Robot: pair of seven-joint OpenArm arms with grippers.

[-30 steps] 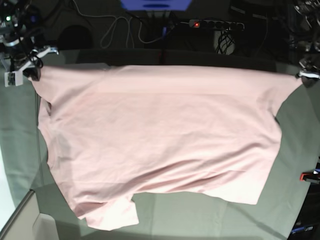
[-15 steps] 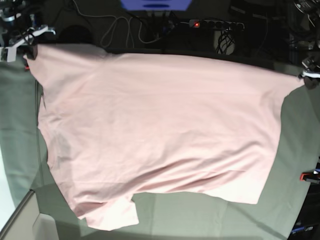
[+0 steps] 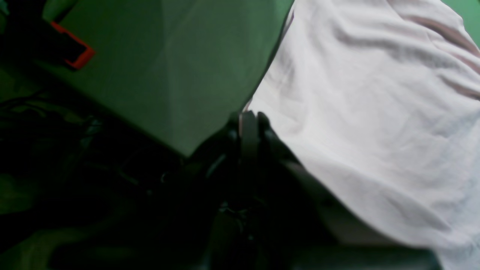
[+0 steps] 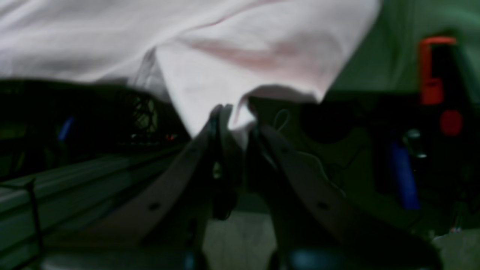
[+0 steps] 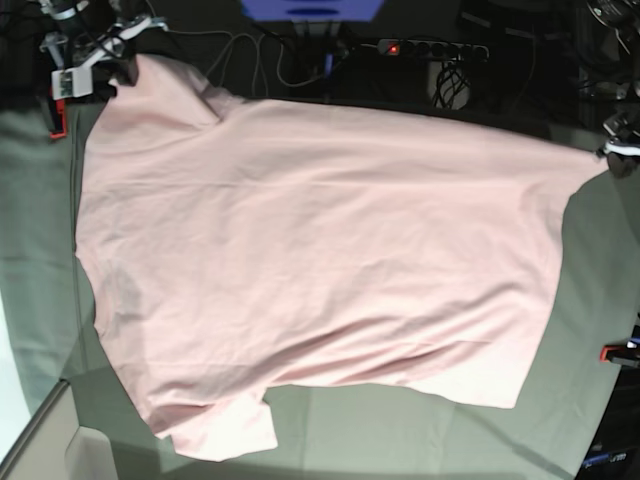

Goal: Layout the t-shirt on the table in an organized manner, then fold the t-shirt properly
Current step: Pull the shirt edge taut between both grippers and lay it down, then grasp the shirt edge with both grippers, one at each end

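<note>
The soft, lightly creased pale pink t-shirt (image 5: 320,260) is stretching across most of the grey-green cloth-covered table (image 5: 30,260). The right gripper (image 5: 120,62) is pinching its corner at the frame's upper left, while the left gripper (image 5: 612,152) is clamping the hem at the right edge.

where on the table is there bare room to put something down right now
Bare table shows in a strip beside the right gripper, along the near edge below the t-shirt, and under the left gripper. The middle is all shirt.
</note>
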